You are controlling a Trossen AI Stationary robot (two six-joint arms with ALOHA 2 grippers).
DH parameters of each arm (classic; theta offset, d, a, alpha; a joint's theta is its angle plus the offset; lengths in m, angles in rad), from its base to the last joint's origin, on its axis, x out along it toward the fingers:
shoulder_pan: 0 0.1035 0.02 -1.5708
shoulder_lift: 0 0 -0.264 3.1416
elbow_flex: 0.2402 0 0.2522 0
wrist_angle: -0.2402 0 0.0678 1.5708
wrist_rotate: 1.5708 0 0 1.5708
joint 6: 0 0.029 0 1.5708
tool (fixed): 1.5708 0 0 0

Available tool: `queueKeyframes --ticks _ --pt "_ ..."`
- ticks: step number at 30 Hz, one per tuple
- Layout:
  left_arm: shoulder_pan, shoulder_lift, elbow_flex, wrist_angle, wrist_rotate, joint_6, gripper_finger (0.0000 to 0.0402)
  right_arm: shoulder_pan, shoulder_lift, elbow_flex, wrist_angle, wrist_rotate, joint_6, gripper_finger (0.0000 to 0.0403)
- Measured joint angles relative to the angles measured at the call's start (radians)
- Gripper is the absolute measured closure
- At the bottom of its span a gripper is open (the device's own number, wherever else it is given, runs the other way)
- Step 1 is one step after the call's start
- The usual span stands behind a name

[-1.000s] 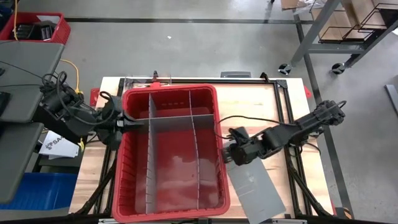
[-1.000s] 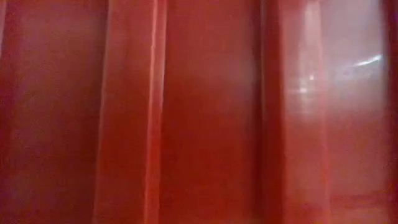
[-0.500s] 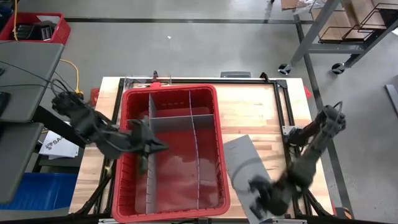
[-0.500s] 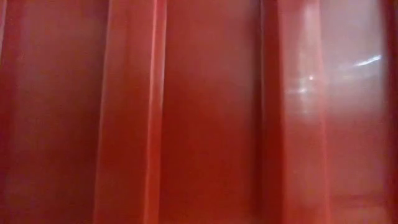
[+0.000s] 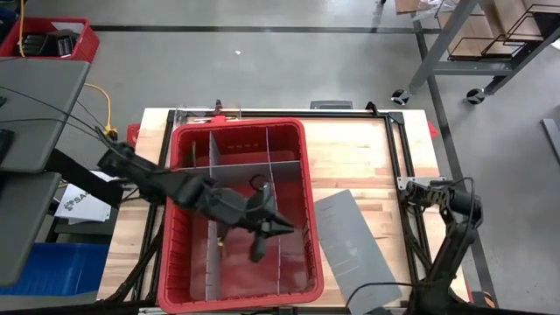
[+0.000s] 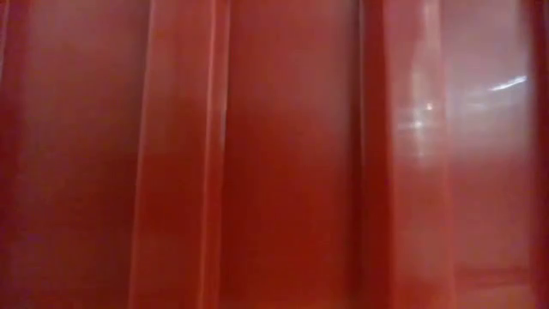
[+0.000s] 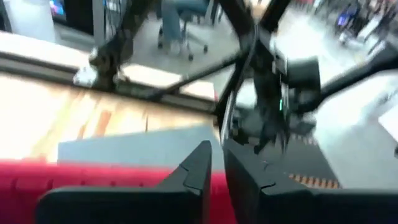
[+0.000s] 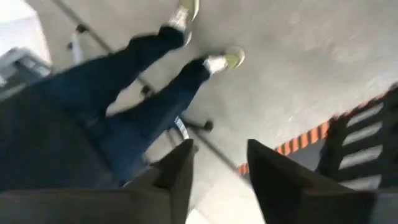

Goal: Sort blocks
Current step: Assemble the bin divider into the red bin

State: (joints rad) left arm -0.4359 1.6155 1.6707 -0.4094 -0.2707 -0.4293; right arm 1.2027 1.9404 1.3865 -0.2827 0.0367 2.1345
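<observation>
Your left gripper (image 5: 273,229), jaws nearly closed and empty, hovers above the red bin (image 5: 180,262). The right gripper (image 8: 221,168) is parted, off the table. No blocks visible; next, locate one.

High view is evenly lit from overhead, bright, with only soft shadows on the table (image 5: 350,149). There's a pale sheen on the floor of the red bin (image 5: 241,131) toward the lower middle of the frame. The left arm (image 5: 175,185) is smeared by motion blur across the centre.

Low view is just bin wall (image 6: 283,172) pressed up close, totally out of focus, with a white glare streak at upper right.

Left wrist view is streaky all over. The left gripper (image 7: 216,149) is a dark silhouette against a washed-out bright background.

In the right wrist view the right gripper (image 8: 217,149) is dark too, the floor flatly lit, and a person's legs (image 8: 143,106) are soft at upper left.
</observation>
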Motion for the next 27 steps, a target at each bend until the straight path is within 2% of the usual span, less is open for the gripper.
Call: queueKeyframes --ticks 4,7,11,14,19,23,27 --pt "0.024 0.035 0.0 0.153 0.001 0.02 0.0327 -0.01 0.01 0.0 -0.117 0.018 -0.06 0.0223" --pt "0.023 0.042 0.0 0.215 -0.001 0.021 0.0306 -0.025 0.01 0.0 -0.125 0.023 -0.175 0.0218" --pt "0.005 0.042 0.0 0.205 -0.028 0.047 0.0288 -0.066 0.01 0.0 -0.121 0.02 -0.375 0.0221" --pt "-0.027 0.042 0.0 0.171 -0.095 0.113 0.0281 -0.104 0.01 0.0 -0.173 0.015 -0.519 0.0225" --pt "-0.101 0.042 0.0 0.078 -0.274 0.236 0.0279 -0.169 0.01 0.0 -0.301 -0.035 -0.709 0.0237" --pt "-0.16 0.042 0.0 0.02 -0.389 0.307 0.0279 -0.199 0.01 0.0 -0.345 -0.071 -0.796 0.0249" --pt "-0.21 0.042 0.0 0.005 -0.454 0.326 0.0279 -0.202 0.01 0.006 -0.359 -0.107 -0.832 0.0264"
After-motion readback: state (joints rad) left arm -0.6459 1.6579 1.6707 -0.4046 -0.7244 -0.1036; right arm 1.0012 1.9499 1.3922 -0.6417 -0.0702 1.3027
